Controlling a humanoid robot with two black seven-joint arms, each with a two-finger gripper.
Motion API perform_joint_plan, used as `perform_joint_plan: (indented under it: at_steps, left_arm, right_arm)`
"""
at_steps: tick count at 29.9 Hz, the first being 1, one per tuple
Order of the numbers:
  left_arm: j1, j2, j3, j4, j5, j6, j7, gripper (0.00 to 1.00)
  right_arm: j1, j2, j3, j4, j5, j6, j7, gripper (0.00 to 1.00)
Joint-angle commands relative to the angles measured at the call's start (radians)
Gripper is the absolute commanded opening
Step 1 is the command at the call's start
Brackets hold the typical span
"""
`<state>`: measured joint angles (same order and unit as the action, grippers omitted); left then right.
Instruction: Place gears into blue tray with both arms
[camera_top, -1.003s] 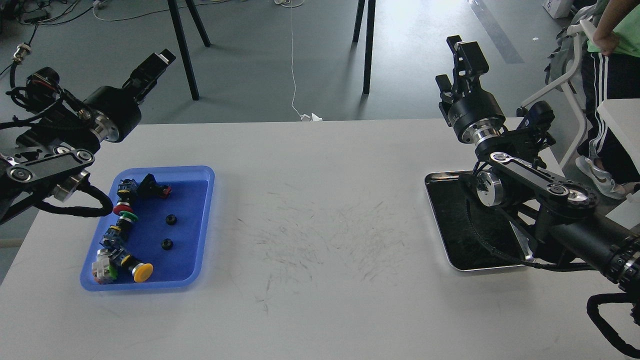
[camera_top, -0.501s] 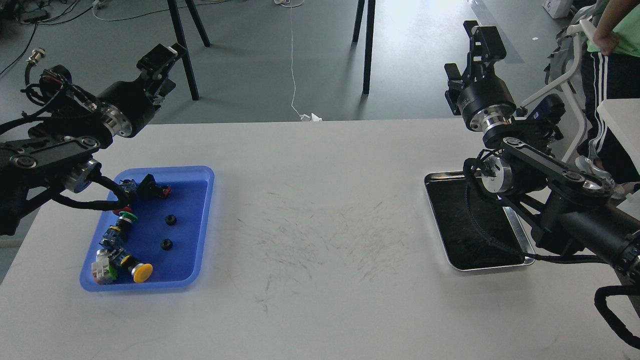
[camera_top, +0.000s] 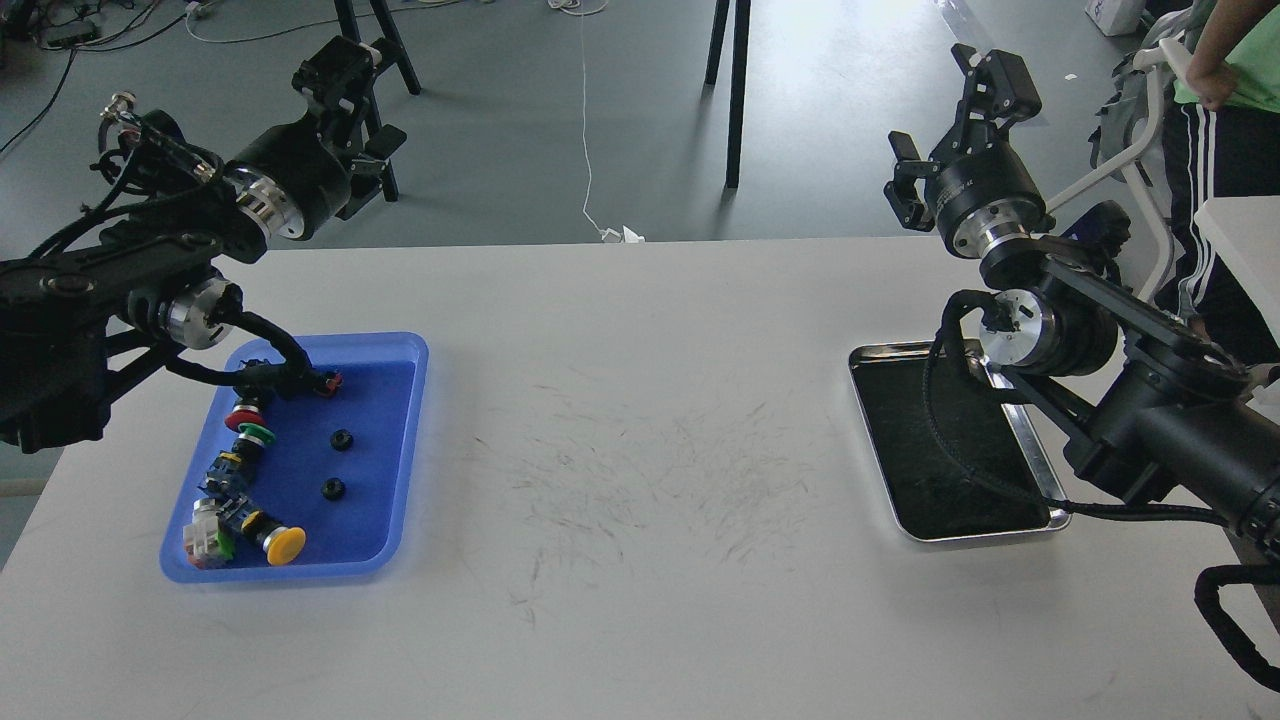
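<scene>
Lower left of frame: rectangular blue plastic tray (camera_top: 405, 450) on the white table (camera_top: 640, 600), holding two tiny black toothed gears (camera_top: 341, 438) near its centre, one at (camera_top: 332, 488), apart from each other. Along the tray's left side, a row of colourful push-button switches (camera_top: 245, 470). Upper left: left black two-finger gripper (camera_top: 345, 80) raised above the table's far edge, empty, fingers spread. Upper right: right black two-finger gripper (camera_top: 960, 120) likewise raised, fingers spread, holding nothing. Right of frame: shiny steel tray with dark inside (camera_top: 935, 450), partly behind the right arm.
</scene>
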<state>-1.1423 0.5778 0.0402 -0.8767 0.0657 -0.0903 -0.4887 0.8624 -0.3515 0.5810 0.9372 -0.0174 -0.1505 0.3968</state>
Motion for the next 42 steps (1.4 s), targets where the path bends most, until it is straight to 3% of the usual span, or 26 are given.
perform_joint_plan:
  at_steps: [1, 8, 22, 25, 28, 33, 36, 42]
  left_arm:
    - [0.006, 0.002, -0.065, 0.008, -0.044, -0.065, 0.0, 0.98]
    - [-0.004, -0.001, -0.14, 0.039, -0.081, -0.203, 0.0, 0.98]
    - [0.022, -0.085, -0.158, 0.126, -0.135, -0.22, 0.004, 0.98]
    - [0.047, -0.128, -0.22, 0.136, -0.179, -0.243, 0.004, 0.98]
    - [0.064, -0.165, -0.235, 0.191, -0.182, -0.237, 0.028, 0.98]
    - [0.061, -0.239, -0.24, 0.254, -0.188, -0.212, 0.145, 0.99]
    - [0.055, -0.253, -0.235, 0.281, -0.182, -0.174, 0.148, 0.99]
    - [0.065, -0.262, -0.23, 0.291, -0.17, -0.194, 0.119, 0.99]
  right_arm:
    - [0.0, -0.001, 0.017, -0.005, 0.024, 0.038, -0.022, 0.99]
    - [-0.006, -0.021, 0.019, -0.008, 0.024, 0.095, -0.059, 0.99]
    - [0.0, -0.014, 0.063, -0.026, 0.062, 0.141, -0.082, 0.99]
    - [0.003, -0.011, 0.065, -0.04, 0.102, 0.147, -0.084, 0.99]
    - [0.0, -0.014, 0.066, -0.041, 0.102, 0.15, -0.079, 0.99]
    - [0.001, -0.011, 0.079, -0.041, 0.103, 0.158, -0.076, 0.99]
    - [0.001, 0.0, 0.077, -0.043, 0.102, 0.16, -0.072, 0.99]
    - [-0.006, 0.005, 0.071, -0.07, 0.1, 0.152, -0.07, 0.99]
